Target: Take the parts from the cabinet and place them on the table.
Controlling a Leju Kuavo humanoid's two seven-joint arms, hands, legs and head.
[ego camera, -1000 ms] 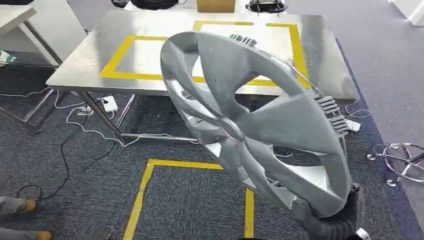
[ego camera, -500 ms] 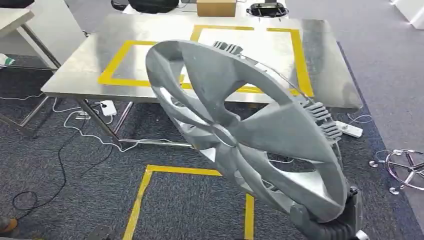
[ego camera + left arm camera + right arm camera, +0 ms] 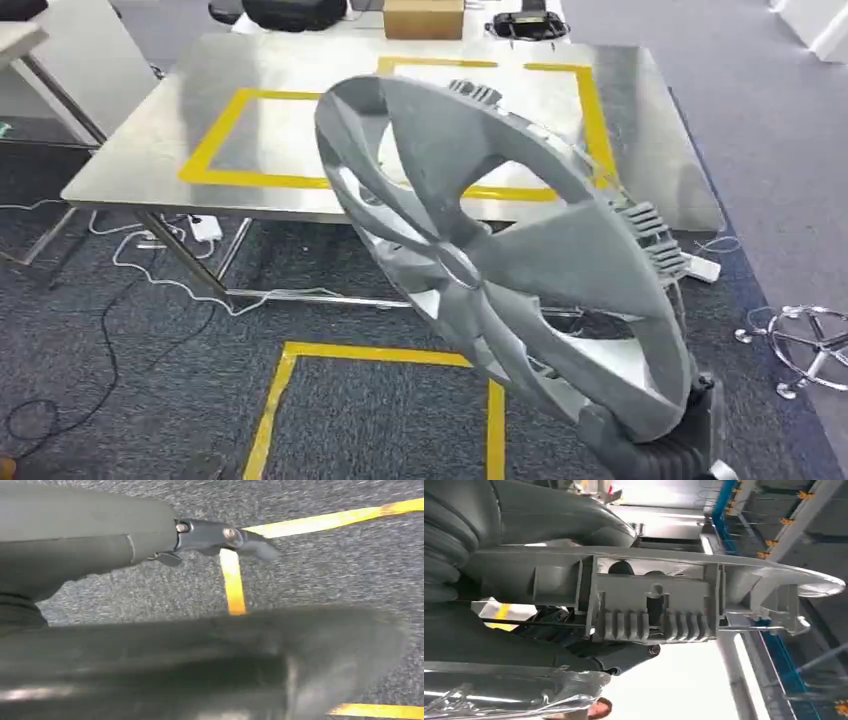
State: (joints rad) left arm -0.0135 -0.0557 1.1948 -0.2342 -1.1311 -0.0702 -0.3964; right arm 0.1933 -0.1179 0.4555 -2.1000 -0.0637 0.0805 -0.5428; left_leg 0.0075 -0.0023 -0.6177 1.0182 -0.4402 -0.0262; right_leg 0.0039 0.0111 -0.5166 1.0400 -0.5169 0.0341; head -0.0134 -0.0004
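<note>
- The right hand [image 3: 665, 450] sits at the lower right of the head view, its ribbed cover under the rim of the hubcap [image 3: 500, 255]; it grips that rim and holds the part up in the air.
- In the right wrist view the hand [image 3: 519, 525] closes over the hubcap's edge [image 3: 654, 605], thumb on one face and dark fingers [image 3: 624, 660] on the other, with a row of clips between them.
- The hubcap is grey, spoked and tilted, running from the lower right toward the upper middle of the head view. Its top edge overlaps the near edge of the table [image 3: 130, 160], yet it touches nothing there.
- The left hand [image 3: 150, 540] hangs over the carpet [image 3: 325, 565]; one dark finger [image 3: 225, 534] points out straight, and I cannot tell whether the rest are apart or together.
- Yellow tape [image 3: 380, 353] marks a square on the carpet at lower middle.
- Cables [image 3: 150, 255] and a power strip [image 3: 205, 228] lie under the table at left.
- A chrome chair base [image 3: 810, 345] stands at the right edge.
- The steel table spans the upper half, with yellow tape boxes [image 3: 260, 140] on it.
- A cardboard box [image 3: 423, 18] and dark bags [image 3: 292, 12] sit along the top edge.
</note>
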